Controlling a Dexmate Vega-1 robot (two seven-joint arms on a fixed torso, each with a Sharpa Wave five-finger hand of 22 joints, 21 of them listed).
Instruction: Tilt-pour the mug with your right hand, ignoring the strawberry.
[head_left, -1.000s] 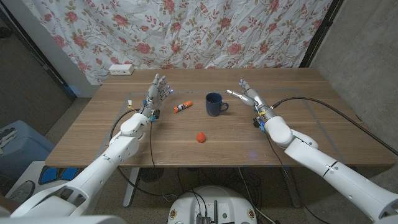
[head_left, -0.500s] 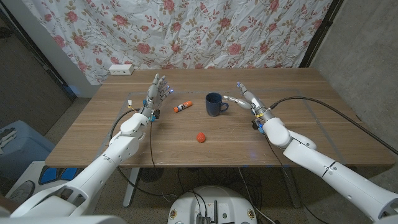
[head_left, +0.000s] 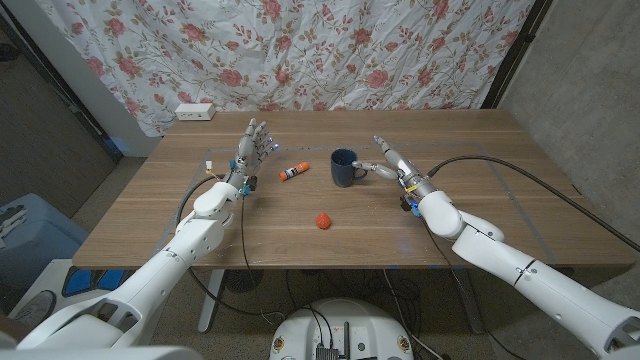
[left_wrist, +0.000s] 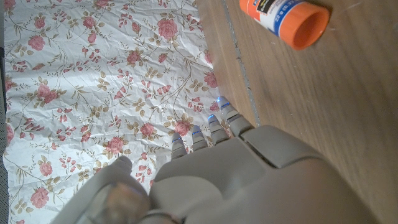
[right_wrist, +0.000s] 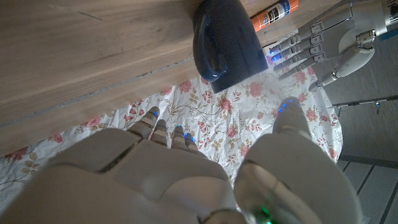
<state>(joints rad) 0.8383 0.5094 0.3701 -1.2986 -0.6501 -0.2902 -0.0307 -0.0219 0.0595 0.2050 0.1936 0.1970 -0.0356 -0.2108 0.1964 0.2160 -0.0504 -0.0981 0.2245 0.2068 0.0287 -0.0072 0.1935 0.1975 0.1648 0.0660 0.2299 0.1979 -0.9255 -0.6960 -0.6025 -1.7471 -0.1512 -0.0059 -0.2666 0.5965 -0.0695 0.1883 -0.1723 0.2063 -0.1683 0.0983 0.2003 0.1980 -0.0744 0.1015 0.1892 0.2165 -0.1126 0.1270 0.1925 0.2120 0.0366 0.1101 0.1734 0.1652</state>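
A dark blue mug (head_left: 346, 167) stands upright near the table's middle, its handle turned toward my right hand; the right wrist view shows the mug (right_wrist: 224, 43) close ahead. My right hand (head_left: 392, 165) is open, fingers spread, its fingertips just short of the handle and holding nothing. A small red strawberry (head_left: 322, 220) lies nearer the front edge, left of the right arm. My left hand (head_left: 253, 148) is held open with fingers pointing to the back, left of the mug, and shows as the left hand (right_wrist: 329, 37) beyond the mug in the right wrist view.
An orange-capped glue stick (head_left: 293, 172) lies between the left hand and the mug, seen close as the glue stick (left_wrist: 288, 17) in the left wrist view. A white power strip (head_left: 195, 112) sits at the back left edge. A floral curtain (head_left: 300, 50) hangs behind the table.
My right hand has moved left toward the mug, closing the gap to its handle. The left hand, mug and strawberry have stayed put.
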